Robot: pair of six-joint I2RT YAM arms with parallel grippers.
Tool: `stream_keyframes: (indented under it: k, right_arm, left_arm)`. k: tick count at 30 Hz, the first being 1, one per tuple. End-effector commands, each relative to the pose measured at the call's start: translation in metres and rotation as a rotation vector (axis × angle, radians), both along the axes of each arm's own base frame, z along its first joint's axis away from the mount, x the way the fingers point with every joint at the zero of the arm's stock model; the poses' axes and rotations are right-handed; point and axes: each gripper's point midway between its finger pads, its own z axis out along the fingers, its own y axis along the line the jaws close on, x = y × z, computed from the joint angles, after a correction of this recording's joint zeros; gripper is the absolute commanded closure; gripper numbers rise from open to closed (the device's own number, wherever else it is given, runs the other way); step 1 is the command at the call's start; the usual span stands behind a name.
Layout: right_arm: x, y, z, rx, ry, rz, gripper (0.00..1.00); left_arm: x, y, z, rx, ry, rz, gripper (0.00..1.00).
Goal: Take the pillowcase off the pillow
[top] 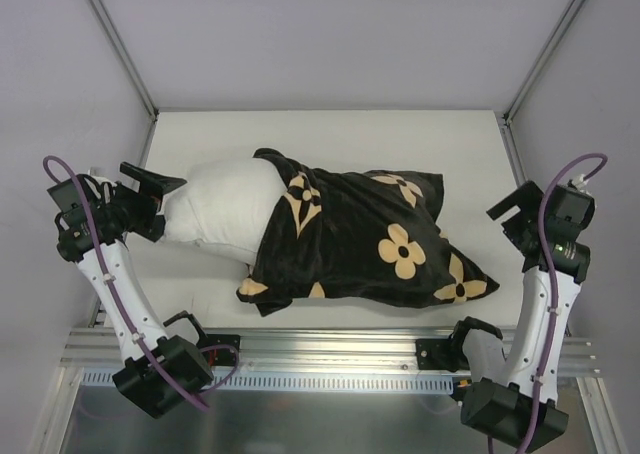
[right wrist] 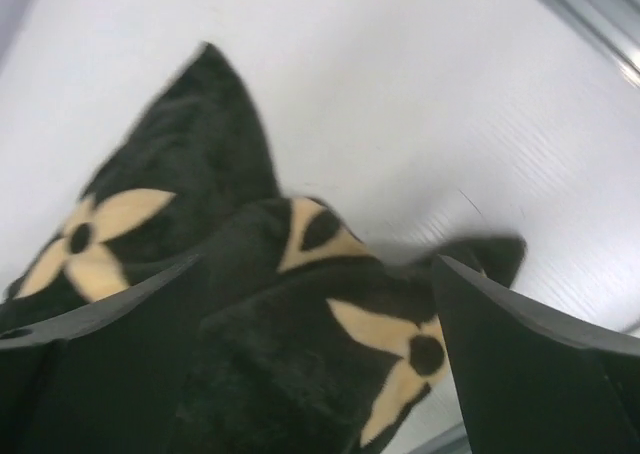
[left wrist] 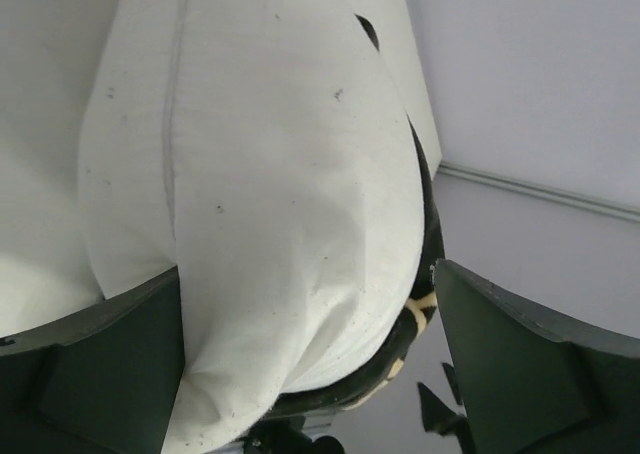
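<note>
The white pillow (top: 222, 210) lies across the table with its left end bare. The black pillowcase (top: 355, 236) with tan flower motifs covers its middle and right part. My left gripper (top: 165, 202) is open at the bare left end. In the left wrist view the pillow (left wrist: 270, 174) fills the gap of the open left gripper (left wrist: 308, 274), and a strip of pillowcase (left wrist: 425, 304) shows at its edge. My right gripper (top: 508, 219) is open just right of the pillowcase. In the right wrist view the gripper (right wrist: 318, 264) is open with the pillowcase (right wrist: 270, 324) lying beyond its fingers, not between them.
The white table top (top: 330, 134) is bounded by grey walls at the back and sides, with metal corner posts (top: 120, 44). An aluminium rail (top: 330, 349) runs along the near edge between the arm bases.
</note>
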Motion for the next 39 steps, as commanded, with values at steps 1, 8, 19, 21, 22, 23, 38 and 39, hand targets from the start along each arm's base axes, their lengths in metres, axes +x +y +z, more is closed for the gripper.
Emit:
stream_keyframes:
  k: [1,8,19,21,22,23,38,39]
  right_arm:
    - [0.020,0.017,0.060,-0.036,-0.165,0.111,0.02]
    - [0.046,0.127,0.100,-0.086,-0.203,0.504,0.01]
    - [0.083,0.364,0.101,-0.237,-0.043,1.084,0.00]
    - [0.094,0.412,0.093,-0.198,-0.034,1.154,0.00]
    - [0.097,0.424,0.090,-0.186,-0.027,1.173,0.01]
    - [0.098,0.442,0.108,-0.141,-0.080,1.198,0.00]
    - [0.132,0.496,0.022,-0.046,0.018,1.162,0.68]
    - [0.134,0.491,0.026,-0.046,0.007,1.150,0.76]
  left_arm:
    - [0.004,0.017,0.030,0.164,-0.075,0.060,0.01]
    - [0.008,0.029,0.057,0.511,-0.018,0.107,0.01]
    - [0.022,-0.008,0.013,0.649,0.207,-0.117,0.01]
    - [0.030,-0.016,0.000,0.635,0.245,-0.151,0.01]
    - [0.032,-0.025,-0.004,0.602,0.250,-0.184,0.01]
    - [0.036,-0.033,-0.010,0.588,0.268,-0.205,0.01]
    - [0.046,-0.088,-0.114,0.503,0.511,-0.396,0.20]
    - [0.045,-0.089,-0.118,0.500,0.515,-0.403,0.40]
